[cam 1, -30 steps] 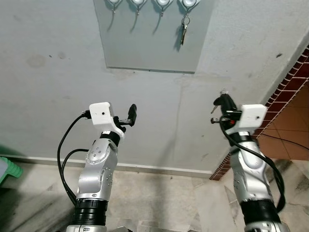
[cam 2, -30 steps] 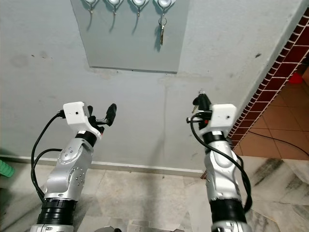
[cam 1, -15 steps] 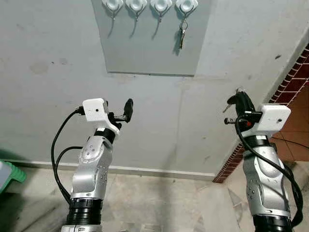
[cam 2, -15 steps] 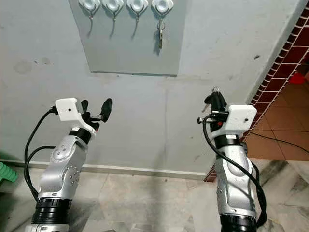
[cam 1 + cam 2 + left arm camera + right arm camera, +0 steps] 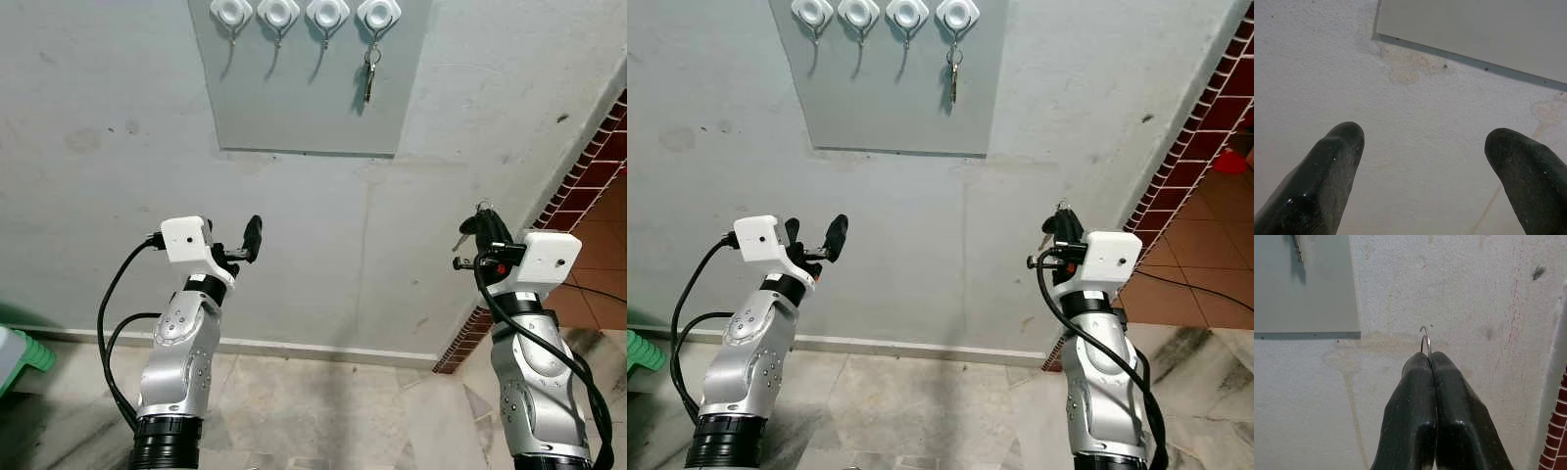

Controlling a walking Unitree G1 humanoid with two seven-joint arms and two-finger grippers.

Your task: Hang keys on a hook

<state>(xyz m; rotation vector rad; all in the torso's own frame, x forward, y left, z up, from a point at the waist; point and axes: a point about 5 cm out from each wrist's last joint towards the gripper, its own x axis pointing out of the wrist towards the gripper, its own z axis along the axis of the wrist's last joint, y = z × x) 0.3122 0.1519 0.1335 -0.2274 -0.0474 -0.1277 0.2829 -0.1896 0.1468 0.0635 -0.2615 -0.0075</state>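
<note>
Facing us is a pale plastered wall (image 5: 108, 117), and on it, high up, a flat grey panel (image 5: 294, 108) carrying a row of four white hooks (image 5: 305, 14). To our right the wall ends at a strip of red brick tiling (image 5: 578, 176), and below it lies a marbled stone floor (image 5: 323, 411), with a green object (image 5: 22, 351) at the far left edge. We hold both silver arms raised toward the wall, well below the panel. One set of keys (image 5: 370, 76) already hangs from the rightmost hook, its long axis straight up and down, blades pointing at the floor. Our left pincer (image 5: 245, 241) is spread wide with nothing between its fingers (image 5: 1327, 171); its wrist view looks at bare plaster and the lower corner of the panel. Our right pincer (image 5: 477, 231) is pressed fully closed, and out of its tips pokes a thin wire key ring (image 5: 1425, 340), arching away from the pincer toward the wall along the line of the fingers. In the head views a small dark key (image 5: 462, 242) of that bunch shows beside the pincer's tips; its blade points down and to the left. This pincer sits lower than the hooks and off to their right.
</note>
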